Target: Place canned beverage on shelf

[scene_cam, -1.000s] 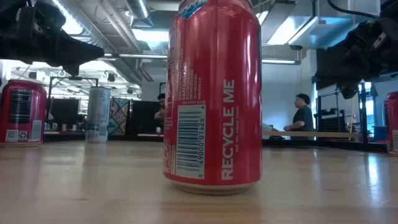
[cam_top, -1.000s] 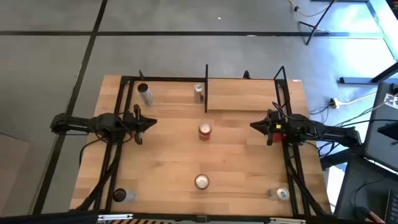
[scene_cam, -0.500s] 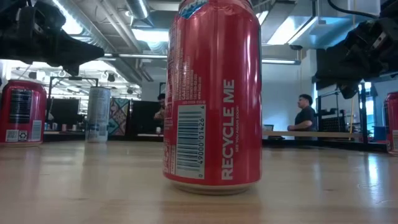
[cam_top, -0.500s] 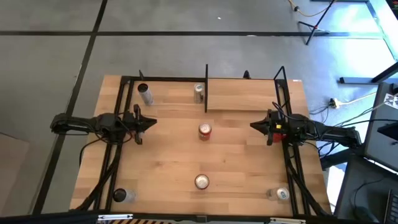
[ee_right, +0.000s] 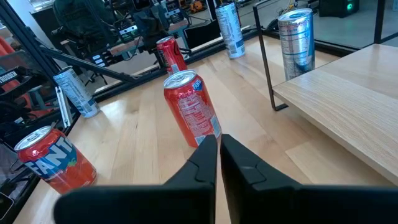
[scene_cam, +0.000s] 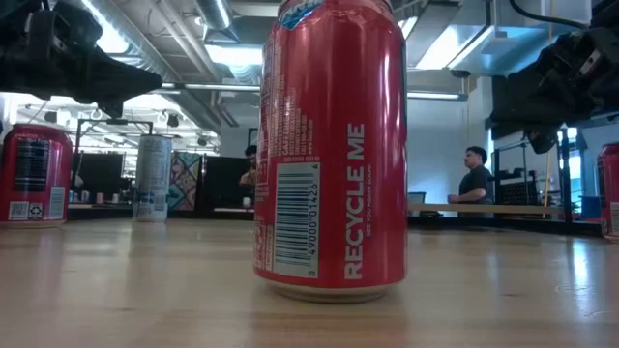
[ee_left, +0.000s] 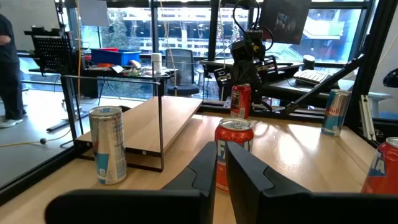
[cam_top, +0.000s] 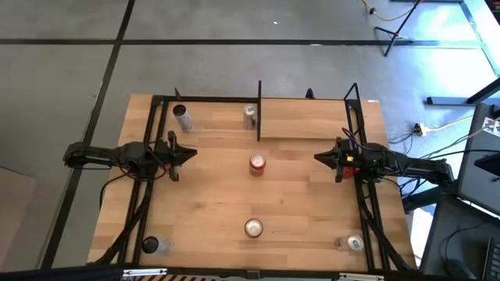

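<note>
A red can [cam_top: 257, 163] stands upright on the tabletop's middle, between my two grippers. It also shows in the left wrist view [ee_left: 233, 152] and the right wrist view [ee_right: 191, 109]. The shelf [cam_top: 308, 121], a light-wood board with black posts, sits at the far right; it also shows in both wrist views [ee_left: 155, 121] [ee_right: 348, 106]. My left gripper [cam_top: 191, 154] is shut and empty, left of the can. My right gripper [cam_top: 319, 158] is shut and empty, right of it. Both hover above the table, pointing at the can.
A second red can [cam_top: 253, 227] stands near the front edge, filling the low view [scene_cam: 334, 145]. Silver cans stand at the far left [cam_top: 182, 119] and beside the shelf's post [cam_top: 250, 115]. More cans stand at the near corners [cam_top: 152, 244] [cam_top: 353, 243]. People show beyond the table [scene_cam: 472, 179].
</note>
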Available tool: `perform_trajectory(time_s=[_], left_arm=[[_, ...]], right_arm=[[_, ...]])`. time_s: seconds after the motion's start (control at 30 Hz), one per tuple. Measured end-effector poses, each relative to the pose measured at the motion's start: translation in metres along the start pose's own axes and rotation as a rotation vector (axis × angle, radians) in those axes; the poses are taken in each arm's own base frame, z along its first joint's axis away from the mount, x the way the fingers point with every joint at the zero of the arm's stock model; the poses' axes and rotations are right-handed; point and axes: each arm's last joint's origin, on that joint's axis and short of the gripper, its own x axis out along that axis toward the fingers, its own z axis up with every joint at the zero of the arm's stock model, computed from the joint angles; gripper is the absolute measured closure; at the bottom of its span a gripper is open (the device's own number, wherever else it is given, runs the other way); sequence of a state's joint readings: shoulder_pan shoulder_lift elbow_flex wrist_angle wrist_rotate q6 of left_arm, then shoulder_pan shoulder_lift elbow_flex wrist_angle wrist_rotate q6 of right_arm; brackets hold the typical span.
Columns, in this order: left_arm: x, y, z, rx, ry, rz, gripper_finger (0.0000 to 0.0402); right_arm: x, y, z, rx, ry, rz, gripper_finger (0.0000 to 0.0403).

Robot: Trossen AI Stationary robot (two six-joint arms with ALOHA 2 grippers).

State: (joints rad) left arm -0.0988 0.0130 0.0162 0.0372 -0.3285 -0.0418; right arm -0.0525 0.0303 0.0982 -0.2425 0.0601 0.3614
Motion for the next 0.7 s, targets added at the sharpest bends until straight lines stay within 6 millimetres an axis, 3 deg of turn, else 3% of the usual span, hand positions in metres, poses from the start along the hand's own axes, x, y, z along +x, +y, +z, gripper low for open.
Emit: perform_trajectory(time_s=[0.2, 0.33, 0.53, 0.7], left_arm=[[0.000, 0.000, 0.000, 0.000, 0.000, 0.000, 0.0374], [0.000, 0.000, 0.000, 0.000, 0.000, 0.000, 0.0374], [0.000, 0.003, 0.002, -0.010, -0.027, 0.109, 0.0374], [-0.002, 0.003, 0.020, -0.105, -0.199, 0.114, 0.0374]], right_arm=[[0.000, 0.000, 0.000, -0.004, 0.000, -0.001, 0.0391], [0.000, -0.001, 0.001, -0.211, -0.016, -0.055, 0.0391], [0.000, -0.002, 0.001, -0.237, -0.017, -0.065, 0.0391], [0.000, -0.001, 0.002, -0.235, -0.035, -0.062, 0.0391]])
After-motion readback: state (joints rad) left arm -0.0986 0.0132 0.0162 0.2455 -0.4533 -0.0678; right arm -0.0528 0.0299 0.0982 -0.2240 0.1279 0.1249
